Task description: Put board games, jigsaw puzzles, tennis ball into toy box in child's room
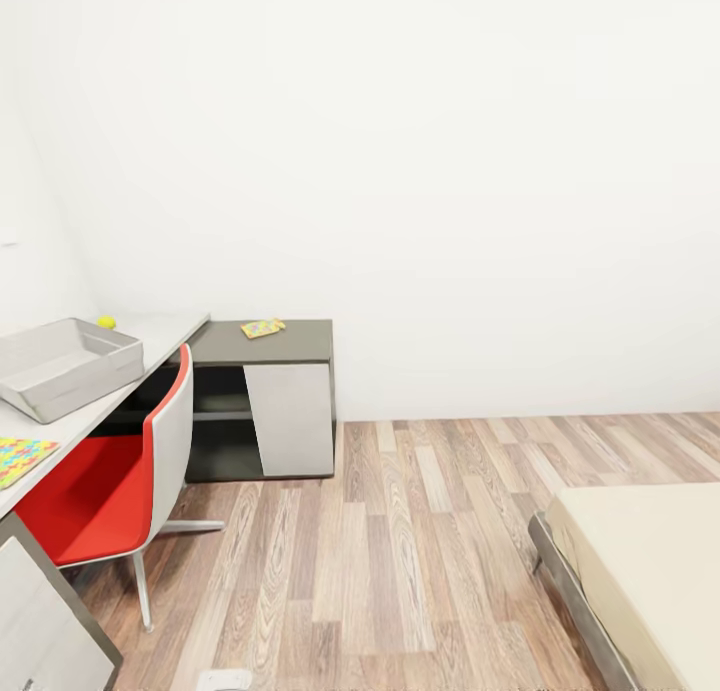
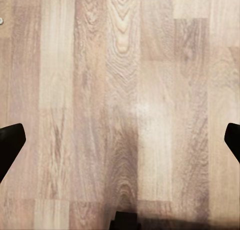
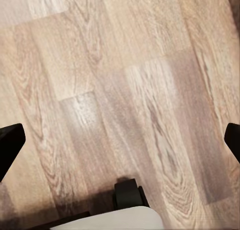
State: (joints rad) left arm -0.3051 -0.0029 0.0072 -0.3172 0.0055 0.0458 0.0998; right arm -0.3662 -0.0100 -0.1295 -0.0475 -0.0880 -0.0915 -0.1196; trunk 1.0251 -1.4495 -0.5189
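Left gripper: fingers spread wide, nothing held, over plank floor; right gripper: likewise spread, empty; toy box on table at left; tennis ball just behind box; jigsaw puzzle at near table edge; second colourful sheet on dark cabinet; red chair at table; bed corner at right.
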